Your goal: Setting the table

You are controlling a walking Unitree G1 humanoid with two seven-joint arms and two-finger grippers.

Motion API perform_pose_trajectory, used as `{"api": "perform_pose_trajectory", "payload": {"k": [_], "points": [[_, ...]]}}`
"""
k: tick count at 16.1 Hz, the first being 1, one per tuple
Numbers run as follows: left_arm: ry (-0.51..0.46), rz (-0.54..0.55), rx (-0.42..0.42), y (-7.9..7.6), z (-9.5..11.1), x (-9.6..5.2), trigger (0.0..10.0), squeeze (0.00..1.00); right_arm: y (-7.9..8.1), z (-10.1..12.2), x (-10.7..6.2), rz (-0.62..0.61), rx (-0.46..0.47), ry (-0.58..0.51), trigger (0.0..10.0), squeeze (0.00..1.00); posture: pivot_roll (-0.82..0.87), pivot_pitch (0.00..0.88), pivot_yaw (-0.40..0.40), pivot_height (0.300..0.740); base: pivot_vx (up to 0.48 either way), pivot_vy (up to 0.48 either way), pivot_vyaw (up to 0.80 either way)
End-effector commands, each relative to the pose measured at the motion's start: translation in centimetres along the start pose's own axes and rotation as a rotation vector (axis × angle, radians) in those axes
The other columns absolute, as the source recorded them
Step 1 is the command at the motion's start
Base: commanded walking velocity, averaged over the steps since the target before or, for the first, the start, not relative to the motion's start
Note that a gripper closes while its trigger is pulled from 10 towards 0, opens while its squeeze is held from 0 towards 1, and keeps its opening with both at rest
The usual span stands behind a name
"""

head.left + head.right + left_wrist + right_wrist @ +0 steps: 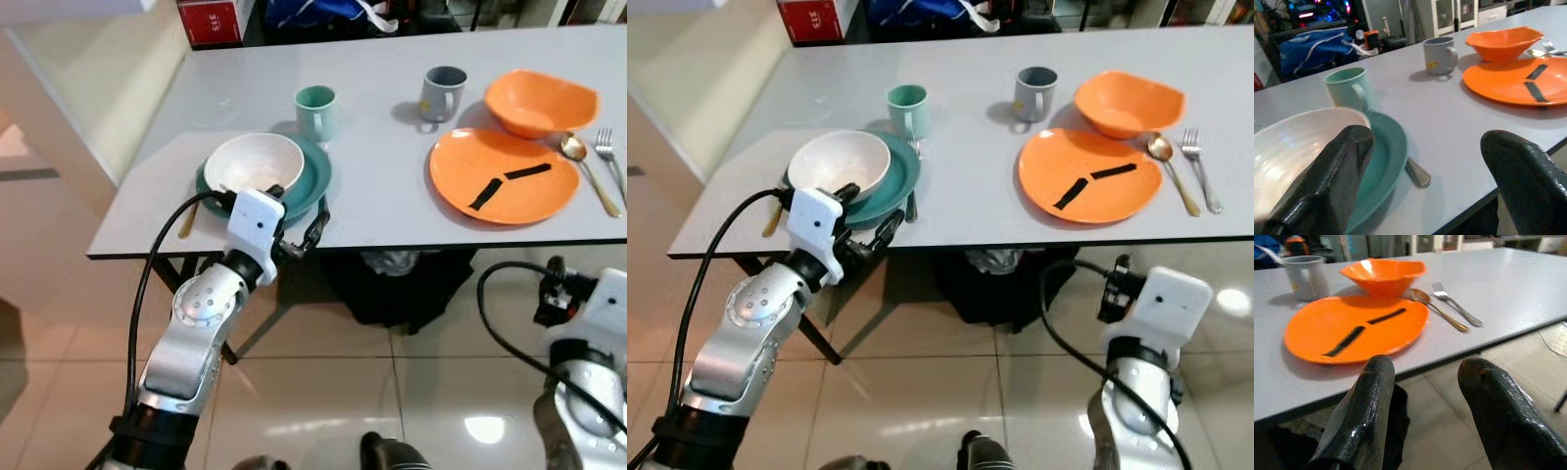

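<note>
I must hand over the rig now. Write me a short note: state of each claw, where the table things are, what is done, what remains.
Left claw: open, at the near table edge by the white bowl, one finger over its rim; not gripping.
Right claw: open, just off the table edge, in front of the orange plate.
Left setting: white bowl on teal plate, teal mug behind it.
Right setting: orange plate, orange bowl, grey mug, spoon and fork beside the plate.
Done: right setting looks complete.
Left: probably finishing the left setting's bowl and cutlery.
</note>
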State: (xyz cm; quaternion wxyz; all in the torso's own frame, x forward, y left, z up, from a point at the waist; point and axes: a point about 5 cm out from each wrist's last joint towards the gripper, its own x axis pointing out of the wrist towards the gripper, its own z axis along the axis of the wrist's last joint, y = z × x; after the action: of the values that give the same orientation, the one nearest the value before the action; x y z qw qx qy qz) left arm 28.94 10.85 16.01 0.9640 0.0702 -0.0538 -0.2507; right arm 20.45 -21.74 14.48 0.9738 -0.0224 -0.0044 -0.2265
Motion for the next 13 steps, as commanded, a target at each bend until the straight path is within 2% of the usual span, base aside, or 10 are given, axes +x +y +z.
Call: {"api": "perform_pose_trajectory", "payload": {"k": [1, 3, 6, 8, 11, 13], "points": [[0.003, 0.034, 0.025, 0.6, 0.0, -0.5, 10.0, 0.0, 0.7, -0.1, 0.1, 0.04, -0.011, 0.011, 10.0, 0.0, -0.03, 0.081, 0.041, 0.74, 0.0, 0.0, 0.0], [0.002, 0.07, 0.032, 1.0, 0.0, -1.0, 10.0, 0.0, 1.1, -0.1, 0.5, 0.073, -0.016, 0.009, 10.0, 0.0, -0.01, 0.082, 0.012, 0.74, 0.0, 0.0, -0.8], [0.008, 0.11, 0.035, 1.4, 0.0, -1.9, 10.0, 0.0, 1.8, 0.0, 0.9, 0.113, -0.045, 0.007, 10.0, 0.0, 0.01, 0.09, -0.023, 0.74, 0.0, 0.0, 0.0], [0.006, 0.125, 0.048, 1.5, 0.2, -2.4, 10.0, 0.0, 2.7, 0.1, 1.0, 0.205, -0.044, -0.009, 10.0, 0.0, 0.03, 0.095, -0.049, 0.74, 0.0, 0.0, 0.0], [0.01, 0.138, 0.055, 1.6, 0.2, -2.8, 10.0, 0.0, 3.5, 0.2, 1.3, 0.268, -0.072, -0.022, 10.0, 0.0, 0.03, 0.096, -0.058, 0.74, 0.0, 0.0, 0.0], [0.008, 0.13, 0.063, 1.5, 0.4, -2.6, 10.0, 0.0, 3.8, 0.3, 1.2, 0.277, -0.032, -0.009, 10.0, 0.0, 0.03, 0.097, -0.045, 0.74, 0.0, 0.0, 0.0]]}}
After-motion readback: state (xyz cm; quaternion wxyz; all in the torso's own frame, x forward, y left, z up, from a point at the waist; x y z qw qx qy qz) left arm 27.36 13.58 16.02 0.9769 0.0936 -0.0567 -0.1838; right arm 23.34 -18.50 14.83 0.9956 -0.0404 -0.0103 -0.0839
